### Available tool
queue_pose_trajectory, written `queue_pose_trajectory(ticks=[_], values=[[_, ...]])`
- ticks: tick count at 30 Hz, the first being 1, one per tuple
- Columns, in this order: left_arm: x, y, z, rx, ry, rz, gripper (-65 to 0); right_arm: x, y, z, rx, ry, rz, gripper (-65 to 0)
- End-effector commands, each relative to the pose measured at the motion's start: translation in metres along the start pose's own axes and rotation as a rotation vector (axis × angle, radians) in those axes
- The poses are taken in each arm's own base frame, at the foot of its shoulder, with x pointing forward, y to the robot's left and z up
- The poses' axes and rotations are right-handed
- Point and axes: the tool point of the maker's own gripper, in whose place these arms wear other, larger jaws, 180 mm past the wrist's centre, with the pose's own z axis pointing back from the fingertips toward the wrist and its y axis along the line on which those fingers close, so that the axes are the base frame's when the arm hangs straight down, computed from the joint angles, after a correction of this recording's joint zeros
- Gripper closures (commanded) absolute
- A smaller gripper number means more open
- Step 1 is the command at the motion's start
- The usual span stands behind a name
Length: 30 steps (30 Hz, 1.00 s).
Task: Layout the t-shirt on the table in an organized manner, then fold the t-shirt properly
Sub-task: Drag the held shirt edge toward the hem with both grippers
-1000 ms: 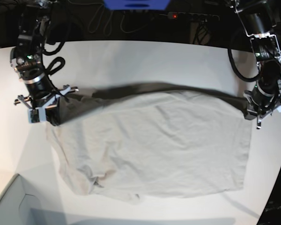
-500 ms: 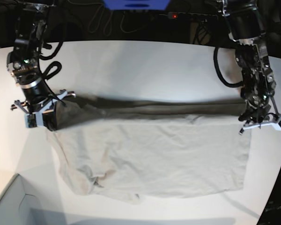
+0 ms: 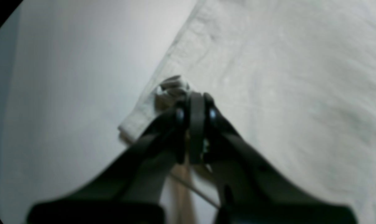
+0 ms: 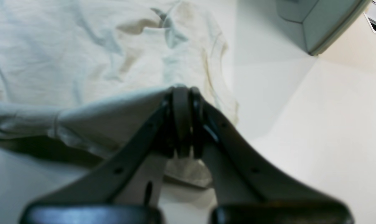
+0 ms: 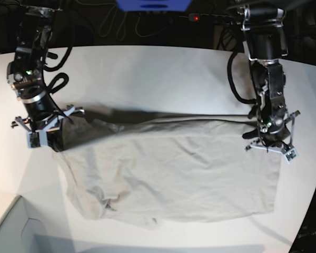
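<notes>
Beige-grey t-shirt [image 5: 179, 168] spread on white table [image 5: 147, 68], far edge partly raised, near-side sleeve area rumpled

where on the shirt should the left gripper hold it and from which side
Best hold is probably a small pinch of the light beige-grey cotton t-shirt near its far corner, coming from above. The left gripper is shut on raised fabric there, and that bunched ridge stands above the flat layer, offering thin cloth to pinch without catching the layer beneath.
</notes>
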Motion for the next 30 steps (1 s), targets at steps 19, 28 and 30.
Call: queue_pose_trajectory(ticks=[19, 28, 30], values=[[0.033, 0.020, 0.017, 0.011, -0.110, 0.072, -29.8, 0.013, -0.002, 0.001, -0.005, -0.052, -0.004, 0.0], [-0.008, 0.040, 0.010, 0.000, 0.006, 0.134, -24.1, 0.012, -0.002, -0.001, -0.004, -0.050, -0.010, 0.0], [-0.008, 0.035, 0.008, -0.009, 0.010, 0.127, -24.1, 0.007, -0.003, -0.003, -0.003, -0.036, -0.013, 0.0]])
